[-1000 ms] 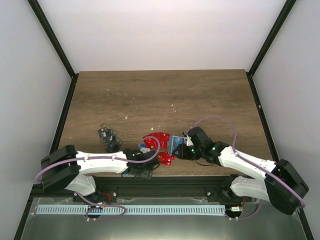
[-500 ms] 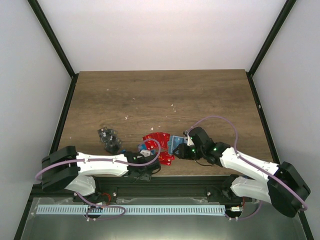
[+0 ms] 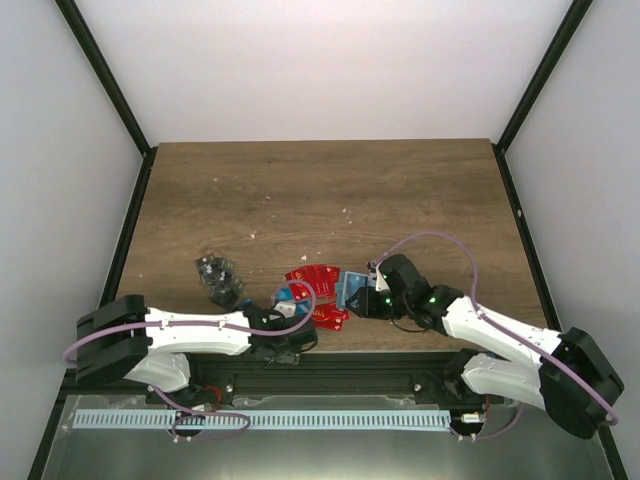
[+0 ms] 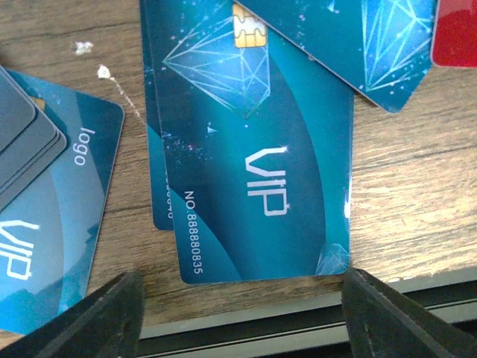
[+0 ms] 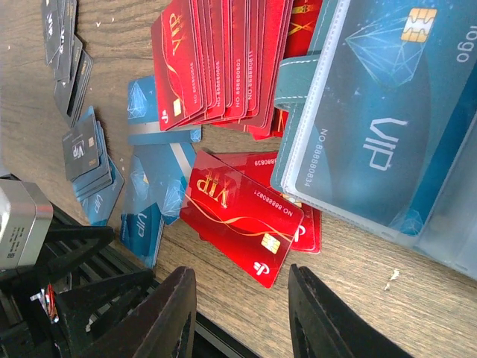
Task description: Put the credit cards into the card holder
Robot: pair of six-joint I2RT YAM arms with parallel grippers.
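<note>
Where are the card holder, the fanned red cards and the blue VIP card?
card holder [image 5: 297,78]: right wrist view, teal tab.
fanned red cards [image 5: 223,67]: right wrist view, middle card.
blue VIP card [image 4: 253,164]: left wrist view, card face.

Table [image 3: 320,190]: brown wood grain, matt, flecked with pale specks. Blue cards [image 4: 253,164]: smooth glossy plastic with metallic chip contacts. Red cards [image 5: 223,67]: glossy plastic with gold print. Dark cards [image 5: 63,33]: grey, duller sheen. Card holder [image 5: 297,78]: matt teal stitched edging and clear glossy plastic sleeves.
</note>
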